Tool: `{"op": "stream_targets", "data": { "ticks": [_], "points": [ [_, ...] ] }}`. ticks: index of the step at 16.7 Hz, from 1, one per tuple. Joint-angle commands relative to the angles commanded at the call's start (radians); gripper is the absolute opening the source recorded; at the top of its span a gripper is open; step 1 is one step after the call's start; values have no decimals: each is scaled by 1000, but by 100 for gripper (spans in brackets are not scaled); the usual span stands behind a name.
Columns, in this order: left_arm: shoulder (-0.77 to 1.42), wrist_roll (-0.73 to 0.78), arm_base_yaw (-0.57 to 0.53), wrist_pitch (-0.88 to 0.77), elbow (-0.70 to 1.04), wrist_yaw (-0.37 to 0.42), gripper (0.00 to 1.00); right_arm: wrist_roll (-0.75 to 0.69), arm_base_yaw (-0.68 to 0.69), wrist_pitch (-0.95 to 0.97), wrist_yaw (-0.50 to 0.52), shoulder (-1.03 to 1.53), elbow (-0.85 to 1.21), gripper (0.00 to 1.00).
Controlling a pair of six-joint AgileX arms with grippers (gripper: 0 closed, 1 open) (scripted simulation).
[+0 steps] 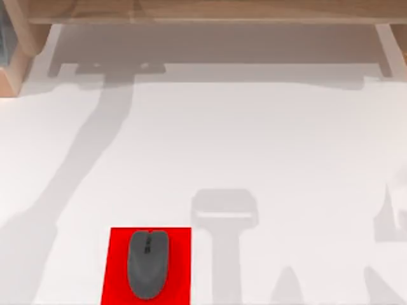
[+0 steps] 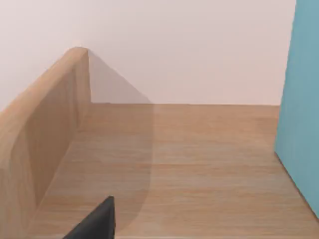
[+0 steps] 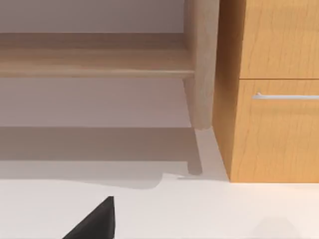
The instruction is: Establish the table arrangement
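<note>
The white table (image 1: 254, 140) spreads across the top view. Near its front edge, left of centre, lies a red mat (image 1: 116, 267) with a dark grey computer mouse (image 1: 148, 264) resting on it, pointing away from the front edge. A dark part of my left gripper (image 2: 94, 226) shows over a wooden shelf surface (image 2: 199, 169) in the left wrist view. A dark part of my right gripper (image 3: 94, 224) hangs over the white table (image 3: 199, 209) in the right wrist view, facing the wooden frame.
A light wooden frame (image 1: 210, 11) runs along the table's far edge, with a leg (image 1: 385, 47) at the right. A wooden drawer cabinet (image 3: 274, 89) with a silver handle (image 3: 286, 96) stands beside it. A teal panel (image 2: 301, 99) and a wooden side wall (image 2: 45, 134) bound the shelf.
</note>
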Motion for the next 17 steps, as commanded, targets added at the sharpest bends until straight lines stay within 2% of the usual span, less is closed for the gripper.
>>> {"op": "stream_targets", "data": {
  "ticks": [4, 7, 10, 17],
  "points": [
    [311, 2, -77, -11, 326, -76, 100, 0, 0, 0, 0, 0, 0, 100],
    [454, 4, -115, -17, 481, -113, 100, 0, 0, 0, 0, 0, 0, 100],
    [509, 5, -131, -19, 542, -129, 100, 0, 0, 0, 0, 0, 0, 100],
    [518, 5, -126, -23, 554, -124, 100, 0, 0, 0, 0, 0, 0, 100]
  ]
}}
